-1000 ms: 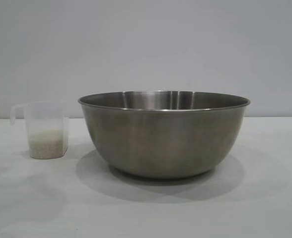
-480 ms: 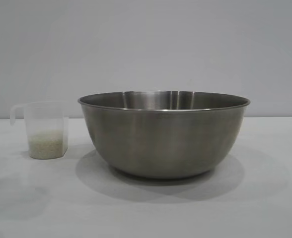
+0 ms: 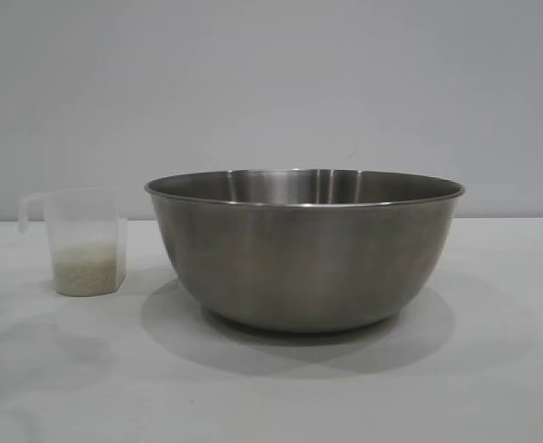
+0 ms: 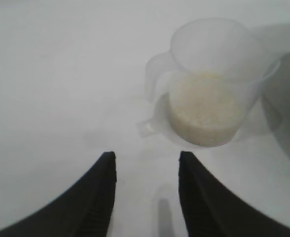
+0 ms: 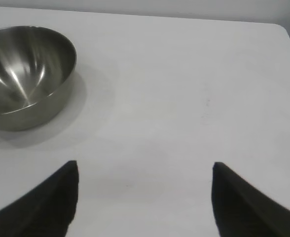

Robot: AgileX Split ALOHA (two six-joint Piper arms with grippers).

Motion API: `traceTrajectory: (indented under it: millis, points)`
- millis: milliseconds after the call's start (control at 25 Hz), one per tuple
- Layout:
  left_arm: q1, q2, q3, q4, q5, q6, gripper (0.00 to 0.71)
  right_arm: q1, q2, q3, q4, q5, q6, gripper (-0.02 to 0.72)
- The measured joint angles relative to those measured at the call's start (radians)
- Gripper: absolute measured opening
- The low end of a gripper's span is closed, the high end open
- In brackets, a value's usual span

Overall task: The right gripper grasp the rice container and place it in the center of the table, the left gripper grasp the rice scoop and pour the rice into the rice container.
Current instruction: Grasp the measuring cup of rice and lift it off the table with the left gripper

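2 black claws open and empty, 1 cup, 1 bowl.

The black two-fingered left gripper (image 4: 145,190) has its jaws moderately parted, holding nothing, near the 1 clear plastic rice scoop (image 3: 79,242) with pale rice (image 4: 202,107). The right gripper (image 5: 145,195) gapes wide, well apart from the 1 round steel rice container (image 3: 305,247), which sits at the scoop's 3 o'clock on the white table (image 3: 493,369) before a grey wall (image 3: 271,83).

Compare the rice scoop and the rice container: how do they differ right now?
The rice scoop is small, clear plastic with a loop handle; the rice container is a far bigger steel bowl with no handle. The scoop holds a shallow layer of rice; the container's visible interior looks empty. Both stand upright on the table, apart, neither gripped.
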Motion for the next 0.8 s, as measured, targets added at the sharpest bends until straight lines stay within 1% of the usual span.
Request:
traceTrajectory:
  millis: [640, 800]
  points:
    - [0.0, 0.081, -0.102, -0.008, -0.002, 0.047, 0.272, 0.0, 0.0, 0.0, 0.0, 0.0, 0.0, 0.48]
    - [0.0, 0.109, -0.141, -0.039, -0.002, 0.063, 0.272, 0.0, 0.0, 0.0, 0.0, 0.0, 0.0, 0.48]
